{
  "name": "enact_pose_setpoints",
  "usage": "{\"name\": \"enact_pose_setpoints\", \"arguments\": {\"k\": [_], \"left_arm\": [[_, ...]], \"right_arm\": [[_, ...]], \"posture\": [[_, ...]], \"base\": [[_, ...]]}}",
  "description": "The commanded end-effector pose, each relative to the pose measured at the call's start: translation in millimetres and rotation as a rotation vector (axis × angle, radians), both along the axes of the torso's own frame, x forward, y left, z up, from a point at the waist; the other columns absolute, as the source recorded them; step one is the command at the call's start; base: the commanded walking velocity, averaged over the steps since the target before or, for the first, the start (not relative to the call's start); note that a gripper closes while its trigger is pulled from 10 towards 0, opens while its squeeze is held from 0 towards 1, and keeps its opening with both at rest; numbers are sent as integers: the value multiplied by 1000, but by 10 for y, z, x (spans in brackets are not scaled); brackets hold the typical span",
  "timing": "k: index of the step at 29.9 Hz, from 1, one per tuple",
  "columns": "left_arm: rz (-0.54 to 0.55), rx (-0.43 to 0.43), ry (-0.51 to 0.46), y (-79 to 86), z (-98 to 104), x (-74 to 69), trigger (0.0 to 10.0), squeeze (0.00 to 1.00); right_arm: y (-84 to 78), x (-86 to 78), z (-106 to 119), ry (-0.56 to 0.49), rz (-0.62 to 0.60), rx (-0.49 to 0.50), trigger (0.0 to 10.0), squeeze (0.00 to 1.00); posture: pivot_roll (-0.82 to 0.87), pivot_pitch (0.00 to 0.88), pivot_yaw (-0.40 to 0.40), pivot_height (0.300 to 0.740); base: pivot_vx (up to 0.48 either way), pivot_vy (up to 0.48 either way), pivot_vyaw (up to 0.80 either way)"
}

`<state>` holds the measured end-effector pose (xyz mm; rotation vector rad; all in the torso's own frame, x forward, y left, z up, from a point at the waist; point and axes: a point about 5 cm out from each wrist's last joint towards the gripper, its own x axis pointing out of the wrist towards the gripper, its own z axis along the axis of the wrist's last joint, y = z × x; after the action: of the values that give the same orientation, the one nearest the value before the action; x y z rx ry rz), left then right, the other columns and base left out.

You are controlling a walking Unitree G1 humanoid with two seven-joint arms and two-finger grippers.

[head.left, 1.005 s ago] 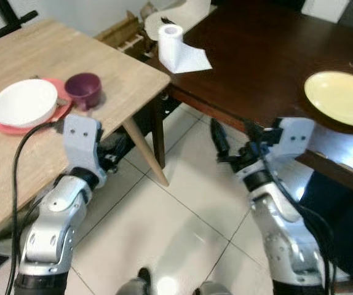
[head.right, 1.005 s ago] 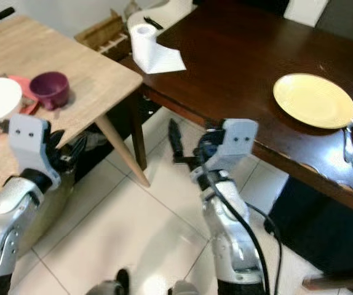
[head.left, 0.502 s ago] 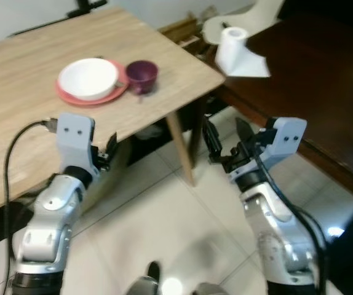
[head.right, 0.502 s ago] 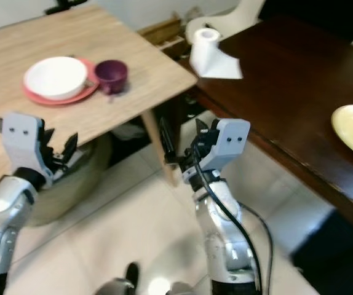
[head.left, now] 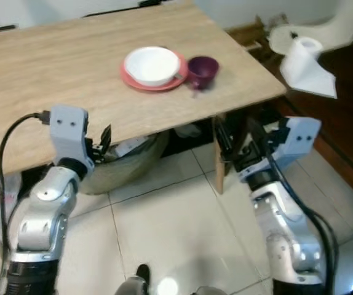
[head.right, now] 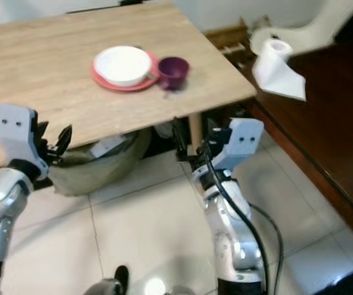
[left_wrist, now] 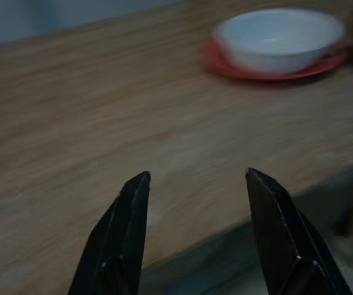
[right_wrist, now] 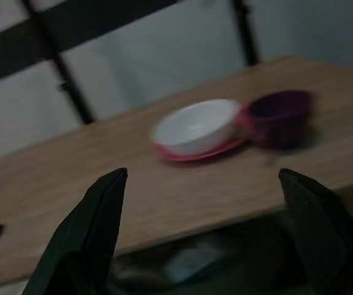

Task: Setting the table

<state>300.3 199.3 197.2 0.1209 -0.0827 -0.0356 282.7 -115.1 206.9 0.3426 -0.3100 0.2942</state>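
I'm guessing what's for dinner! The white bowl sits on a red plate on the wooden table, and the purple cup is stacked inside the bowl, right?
Not quite. The round white bowl does sit on the flat red plate on the light wooden table, but the small purple cup stands on the table beside the plate, not inside the bowl. The left eye view shows it.

A light wooden table (head.left: pixel 53 67) stands beside a dark wooden table (head.right: pixel 342 129) on pale glossy floor tiles (head.left: pixel 164 233).

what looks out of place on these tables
The toilet paper roll on the dark table has a loose sheet trailing off it, odd for a table being set. The white bowl sits neatly on its pink plate, purple cup upright beside it.
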Motion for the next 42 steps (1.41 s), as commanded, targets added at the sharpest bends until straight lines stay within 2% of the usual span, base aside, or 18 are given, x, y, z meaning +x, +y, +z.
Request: {"name": "enact_pose_setpoints", "arguments": {"k": [1, 19, 29, 35, 38, 40, 42], "left_arm": [[9, 15, 21, -13, -57, 23, 10000, 0], [-12, 23, 11, -56, -55, 50, 10000, 0], [-31, 47, -48, -99, 15, 22, 10000, 0], [-38, 73, -128, -101, 169, 4, 10000, 0], [-48, 70, -137, -101, 196, 1, 10000, 0], [-119, 101, -160, -138, 253, -27, 10000, 0], [-136, 117, -162, -149, 262, -33, 10000, 0]], "right_arm": [[-73, -9, -28, 18, -26, 24, 10000, 0], [-113, 7, -2, 6, -43, 22, 10000, 0], [-107, 1, -15, 10, -35, 20, 10000, 0], [-95, -22, -14, 12, 33, -10, 10000, 0], [-91, -40, -26, 19, 68, -25, 10000, 0], [-130, -106, -44, 28, 124, -82, 10000, 0], [-151, -120, -44, 29, 127, -95, 10000, 0]], "posture": [[-120, 92, 47, 740], [-122, 86, 45, 740], [-119, 91, 47, 740], [-117, 95, 48, 740], [-117, 96, 49, 740], [-121, 102, 48, 740], [-121, 102, 48, 740]], "base": [[472, 0, 0], [472, 0, 0], [475, 0, 0], [441, 0, 0], [97, 0, 0], [0, 0, 0], [0, 0, 0]]}}
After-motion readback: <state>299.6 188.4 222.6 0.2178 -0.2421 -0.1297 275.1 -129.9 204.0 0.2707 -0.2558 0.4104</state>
